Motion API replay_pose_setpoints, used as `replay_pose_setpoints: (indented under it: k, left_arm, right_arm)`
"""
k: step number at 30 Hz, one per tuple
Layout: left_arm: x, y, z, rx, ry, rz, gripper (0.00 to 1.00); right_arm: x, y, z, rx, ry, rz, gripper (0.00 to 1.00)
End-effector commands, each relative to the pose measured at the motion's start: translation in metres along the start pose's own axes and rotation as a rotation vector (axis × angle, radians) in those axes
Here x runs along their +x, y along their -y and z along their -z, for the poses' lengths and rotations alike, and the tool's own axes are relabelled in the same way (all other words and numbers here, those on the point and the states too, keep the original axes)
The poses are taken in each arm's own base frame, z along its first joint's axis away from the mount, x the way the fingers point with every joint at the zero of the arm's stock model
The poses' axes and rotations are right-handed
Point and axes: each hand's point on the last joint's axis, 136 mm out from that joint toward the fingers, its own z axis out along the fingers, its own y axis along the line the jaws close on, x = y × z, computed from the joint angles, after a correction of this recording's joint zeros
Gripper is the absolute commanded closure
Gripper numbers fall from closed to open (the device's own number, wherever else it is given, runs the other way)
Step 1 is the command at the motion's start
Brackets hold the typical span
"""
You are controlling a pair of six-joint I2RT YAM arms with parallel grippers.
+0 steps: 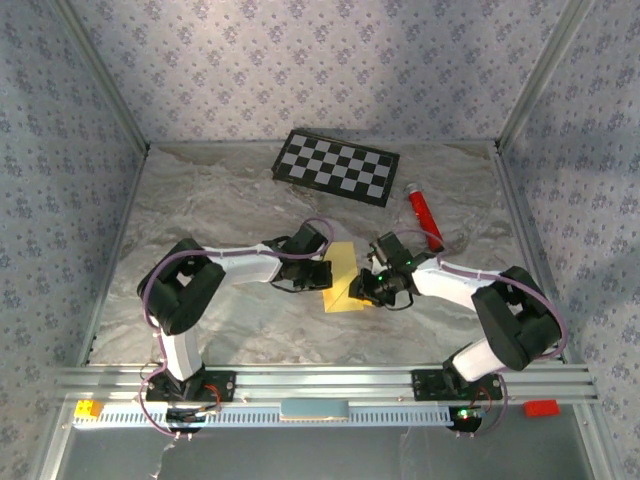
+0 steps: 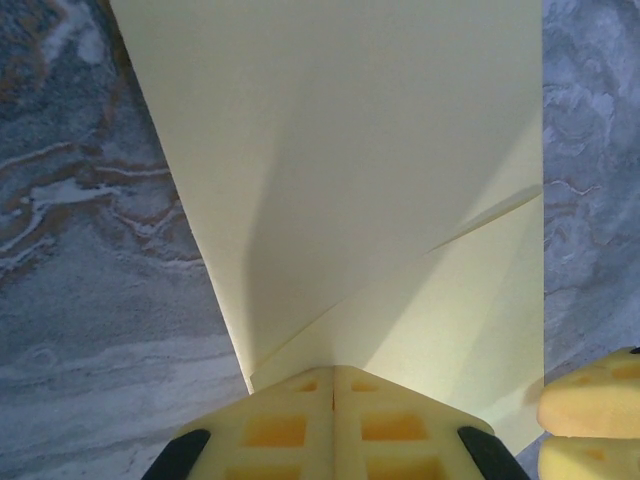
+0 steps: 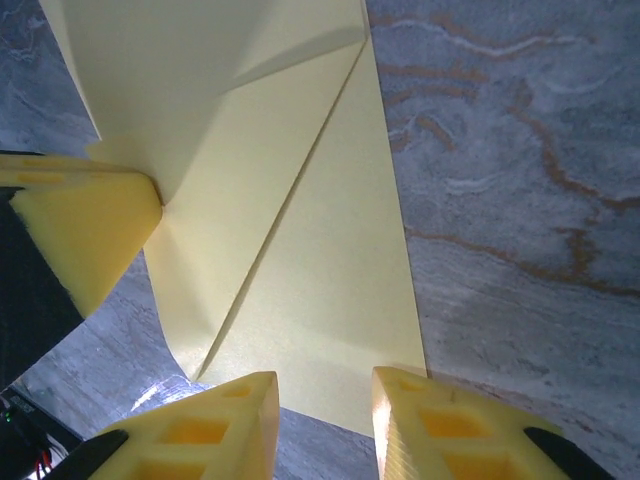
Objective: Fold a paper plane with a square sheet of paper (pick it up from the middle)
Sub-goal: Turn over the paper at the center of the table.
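The pale-yellow sheet of paper (image 1: 347,272) lies mid-table between both grippers, partly folded with diagonal creases. My left gripper (image 1: 320,276) is shut on the sheet's left side. In the left wrist view its pads (image 2: 300,420) meet at the paper (image 2: 380,180), where a flap rises. In the right wrist view the paper (image 3: 300,250) bows up toward that left finger (image 3: 85,225). My right gripper (image 1: 364,289) is open, its jaws (image 3: 325,405) apart and straddling the sheet's near edge without touching it. Its fingers (image 2: 590,395) show at the left wrist view's lower right.
A black-and-white checkerboard panel (image 1: 336,166) lies at the back. A red tube (image 1: 421,214) rests right of the paper, behind my right arm. Along the front rail sit a red block (image 1: 541,407) and a yellow block (image 1: 88,408). Patterned walls enclose the table.
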Motion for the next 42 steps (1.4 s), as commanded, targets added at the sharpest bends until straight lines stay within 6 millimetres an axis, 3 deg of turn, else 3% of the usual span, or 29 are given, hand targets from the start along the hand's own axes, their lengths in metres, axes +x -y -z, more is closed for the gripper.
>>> replay_pose_setpoints:
  k: [1, 6, 8, 23, 35, 42]
  left_arm:
    - [0.016, -0.018, -0.007, -0.053, -0.050, 0.006, 0.95]
    - [0.016, -0.018, -0.007, -0.055, -0.049, 0.006, 0.95]
    - [0.016, -0.018, -0.007, -0.057, -0.048, 0.005, 0.95]
    - [0.015, -0.017, -0.005, -0.054, -0.042, 0.009, 0.96]
    - [0.013, -0.015, -0.005, -0.046, -0.041, 0.013, 0.96]
    - [0.011, -0.012, -0.005, -0.028, -0.028, 0.027, 0.95]
  right_arm:
    - [0.007, 0.014, -0.001, 0.063, -0.005, -0.040, 0.68]
    - [0.005, 0.014, -0.007, 0.057, -0.006, -0.043, 0.66]
    - [0.002, 0.009, -0.009, 0.033, 0.006, -0.042, 0.59]
    - [-0.032, -0.037, -0.010, -0.195, 0.071, -0.026, 0.53]
    - [-0.062, -0.041, -0.005, -0.264, 0.082, -0.012, 0.53]
    - [-0.070, -0.036, -0.007, -0.287, 0.068, -0.021, 0.59]
